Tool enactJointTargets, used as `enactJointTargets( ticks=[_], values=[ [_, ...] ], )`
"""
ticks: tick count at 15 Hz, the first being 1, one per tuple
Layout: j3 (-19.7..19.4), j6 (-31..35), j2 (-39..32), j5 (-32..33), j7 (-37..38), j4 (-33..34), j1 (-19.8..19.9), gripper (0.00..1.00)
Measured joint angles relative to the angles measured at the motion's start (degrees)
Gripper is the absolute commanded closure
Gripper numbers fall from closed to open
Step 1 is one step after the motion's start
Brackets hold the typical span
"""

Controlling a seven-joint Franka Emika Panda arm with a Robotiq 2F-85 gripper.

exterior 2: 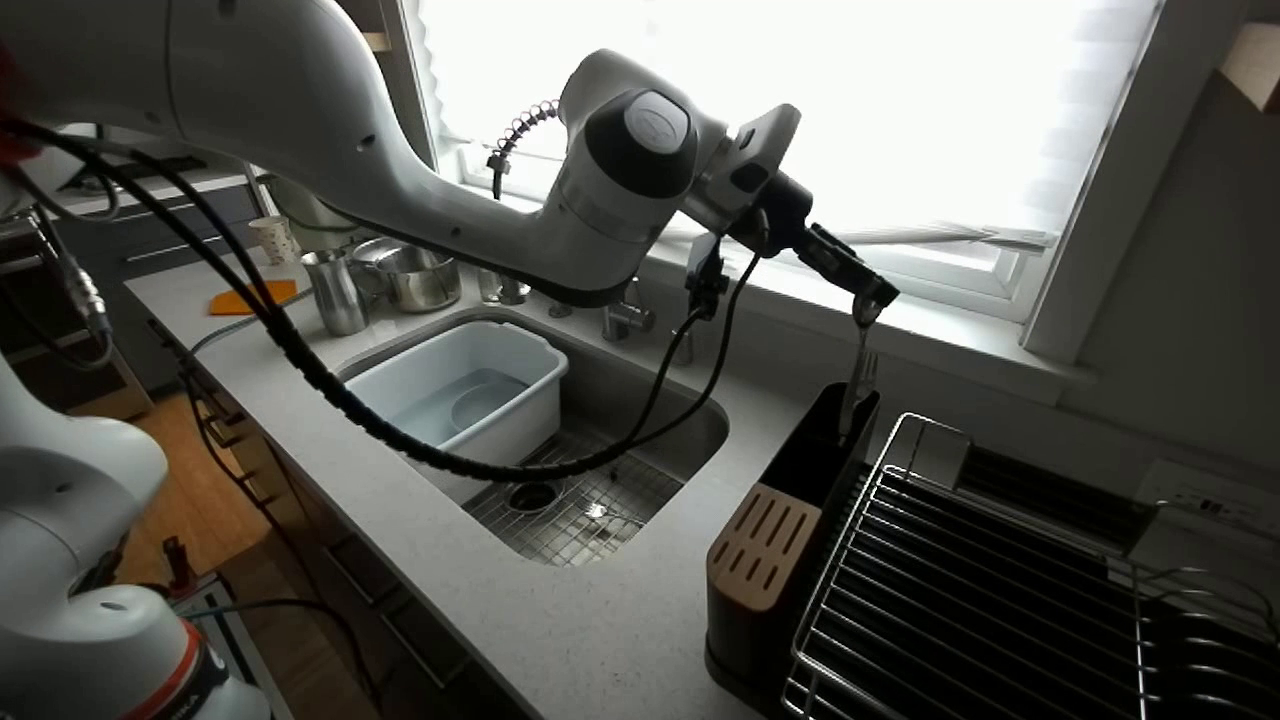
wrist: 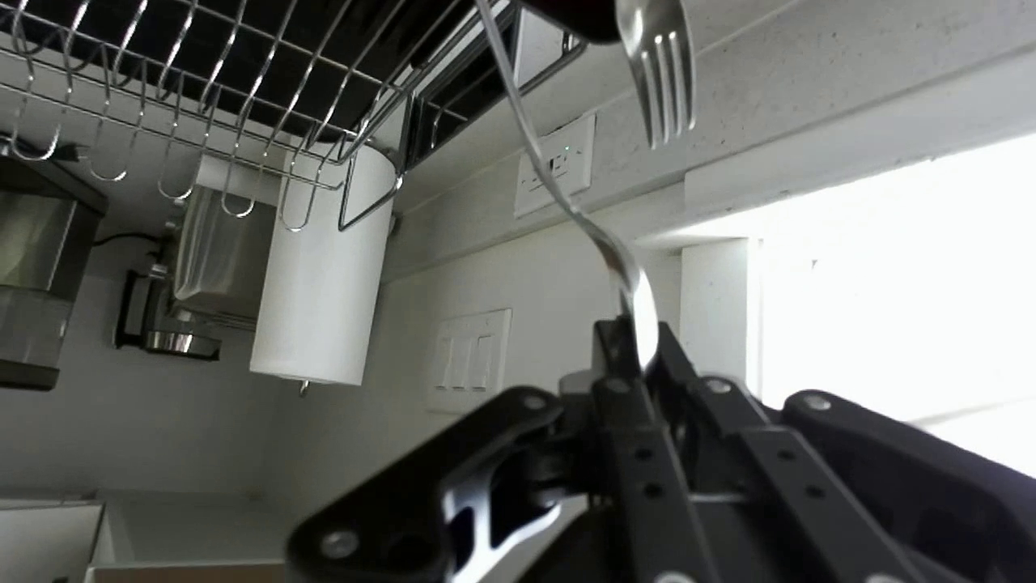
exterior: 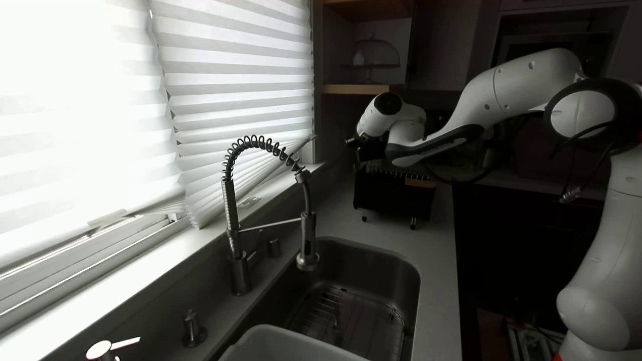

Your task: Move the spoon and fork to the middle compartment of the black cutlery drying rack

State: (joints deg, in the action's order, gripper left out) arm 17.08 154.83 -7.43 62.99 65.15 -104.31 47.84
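in an exterior view the rack (exterior 2: 740, 640) is standing with its slotted lid (exterior 2: 765, 545) at seven o'clock. at its one o'clock end the spoon (wrist: 597, 230) is hanging handle down; the step seems to be asking for lining it up with the rack's middle, then easing it down along its slant before letting go. the fingers (wrist: 647, 474) are pinching its bowl end. near it the fork (wrist: 655, 24) is standing tines up in the rack, possibly risking a snag. darkness is hiding any dividers, so i cannot tell the fork's compartment; the wrist view is cutting off the spoon's handle at twelve o'clock.
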Motion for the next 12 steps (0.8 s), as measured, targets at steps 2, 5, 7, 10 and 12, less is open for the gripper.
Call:
enactJointTargets(
  ticks=[2, 5, 7, 10, 12],
  values=[
    [-0.1, 1.3, 1.0, -0.9, 0.0, -0.1, 0.4, 0.98],
    [-0.2, 3.1, 2.8, -3.2, -0.1, -0.8, 1.2, 0.98],
    [-0.4, 4.0, 4.0, -5.2, -0.8, -1.9, 1.8, 0.98],
    [-0.8, 5.8, 5.0, -8.8, -2.9, -4.1, 2.8, 0.98],
    [-1.2, 6.6, 5.4, -11.1, -4.1, -5.7, 3.5, 0.98]
  ],
)
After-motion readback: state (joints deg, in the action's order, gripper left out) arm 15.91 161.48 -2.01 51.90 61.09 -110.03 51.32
